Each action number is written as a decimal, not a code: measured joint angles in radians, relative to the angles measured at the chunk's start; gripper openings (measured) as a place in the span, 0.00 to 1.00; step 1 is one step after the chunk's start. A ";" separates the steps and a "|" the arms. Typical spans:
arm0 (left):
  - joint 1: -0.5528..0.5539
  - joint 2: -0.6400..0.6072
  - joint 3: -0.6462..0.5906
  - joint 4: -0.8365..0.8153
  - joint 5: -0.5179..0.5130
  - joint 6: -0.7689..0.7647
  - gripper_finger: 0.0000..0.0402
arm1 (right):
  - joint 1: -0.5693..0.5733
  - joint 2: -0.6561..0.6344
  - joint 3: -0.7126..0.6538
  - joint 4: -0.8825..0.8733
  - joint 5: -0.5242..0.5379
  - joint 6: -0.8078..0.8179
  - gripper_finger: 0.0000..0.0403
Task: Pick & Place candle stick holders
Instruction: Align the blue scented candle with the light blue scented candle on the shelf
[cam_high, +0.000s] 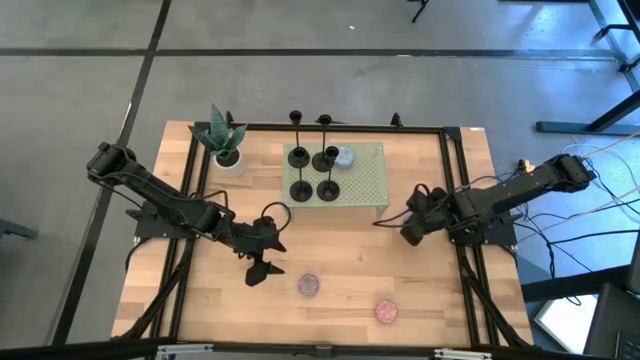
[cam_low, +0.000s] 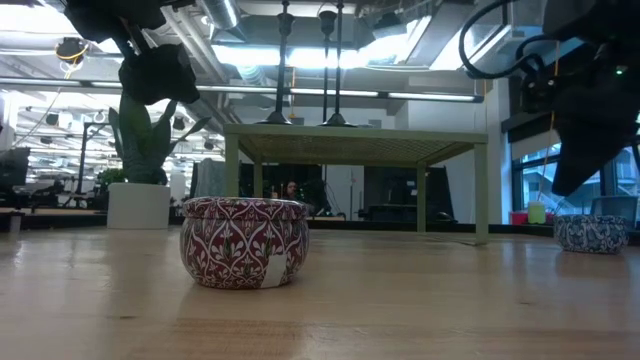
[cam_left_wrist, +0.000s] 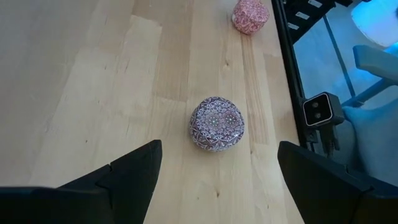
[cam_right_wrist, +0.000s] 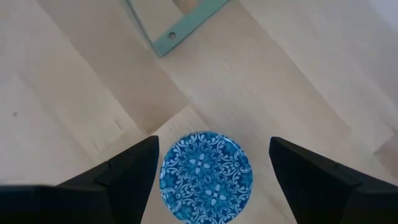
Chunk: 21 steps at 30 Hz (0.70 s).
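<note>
Four matte-black candle stick holders (cam_high: 313, 172) stand on their disc bases on a green perforated stand (cam_high: 362, 180) at the far middle of the table; their stems also show in the low view (cam_low: 325, 70). My left gripper (cam_high: 258, 274) is open above the table near a purple-grey patterned puck (cam_left_wrist: 216, 123). My right gripper (cam_high: 398, 226) is open, its fingers on either side of and above a blue patterned puck (cam_right_wrist: 206, 176), which rests on the table (cam_low: 590, 232). Neither gripper is near the holders.
A potted green plant (cam_high: 225, 145) stands at the far left. A grey-blue puck (cam_high: 345, 157) lies on the stand. A purple-grey puck and a pink puck (cam_high: 309, 285) (cam_high: 386, 312) lie near the front edge; one fills the low view's foreground (cam_low: 243, 240). A black frame (cam_high: 455, 180) rims the table.
</note>
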 joint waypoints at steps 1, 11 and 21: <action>0.000 0.000 0.000 0.000 0.000 -0.001 0.79 | 0.000 0.000 0.000 0.000 0.000 0.015 0.76; 0.000 0.000 0.000 0.000 0.000 -0.005 0.79 | 0.000 0.000 -0.045 0.023 -0.005 0.096 0.76; 0.000 0.000 0.000 0.000 0.000 -0.007 0.79 | 0.000 0.000 -0.095 0.076 -0.071 0.079 0.76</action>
